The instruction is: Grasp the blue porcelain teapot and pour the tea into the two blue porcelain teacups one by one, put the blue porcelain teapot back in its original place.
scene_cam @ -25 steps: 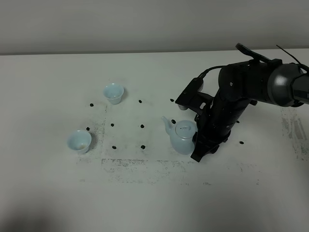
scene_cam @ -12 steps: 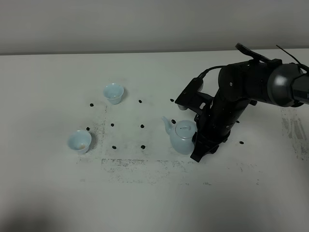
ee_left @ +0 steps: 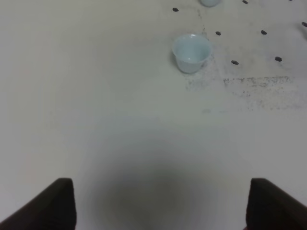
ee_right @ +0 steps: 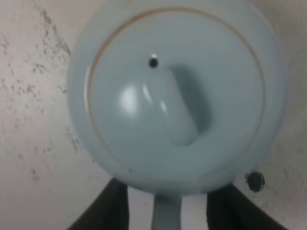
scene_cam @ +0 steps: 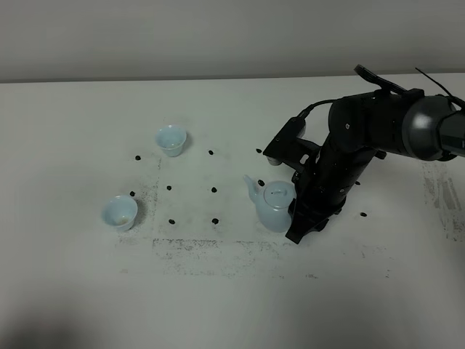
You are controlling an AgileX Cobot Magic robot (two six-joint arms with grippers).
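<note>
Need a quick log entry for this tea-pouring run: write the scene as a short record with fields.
teapot: upright on the table, lid on, spout pointing toward the cups' side
right gripper: open, jaws on either side of the teapot's handle, with gaps, not closed on it
left gripper: open, empty, over bare table
far cup: upright, well apart from the teapot
near cup: upright, apart from the far cup
cup contents: cannot tell
</note>
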